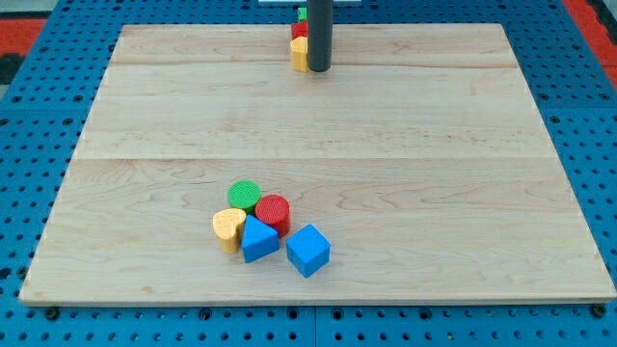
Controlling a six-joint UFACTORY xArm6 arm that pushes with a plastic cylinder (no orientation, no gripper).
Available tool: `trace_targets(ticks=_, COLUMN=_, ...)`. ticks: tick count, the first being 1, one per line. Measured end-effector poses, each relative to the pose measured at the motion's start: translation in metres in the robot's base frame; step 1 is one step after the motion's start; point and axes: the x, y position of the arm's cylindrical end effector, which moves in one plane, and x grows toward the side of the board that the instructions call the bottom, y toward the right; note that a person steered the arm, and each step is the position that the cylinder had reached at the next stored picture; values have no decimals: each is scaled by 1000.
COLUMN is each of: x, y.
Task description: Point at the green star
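My tip (319,70) is at the top middle of the wooden board (434,145), at the end of the dark upright rod. Right beside it on its left stand three blocks, partly hidden by the rod: a green block (302,14) at the very top, whose shape I cannot make out, a red block (299,31) below it, and a yellow block (300,55) touching the rod. The tip is next to the yellow block, below the green one.
A cluster lies at the bottom middle: a green cylinder (244,196), a red cylinder (273,211), a yellow heart-shaped block (228,228), a blue triangular block (257,240) and a blue cube (308,251). Blue pegboard surrounds the board.
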Motion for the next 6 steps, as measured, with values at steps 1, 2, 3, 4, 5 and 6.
trace_targets(ticks=1, x=8, y=16)
trace_targets(ticks=2, x=-22, y=105)
trace_targets(ticks=3, x=-85, y=129)
trace_targets(ticks=4, x=-88, y=123)
trace_targets(ticks=5, x=-88, y=118)
trace_targets(ticks=6, x=-87, y=55)
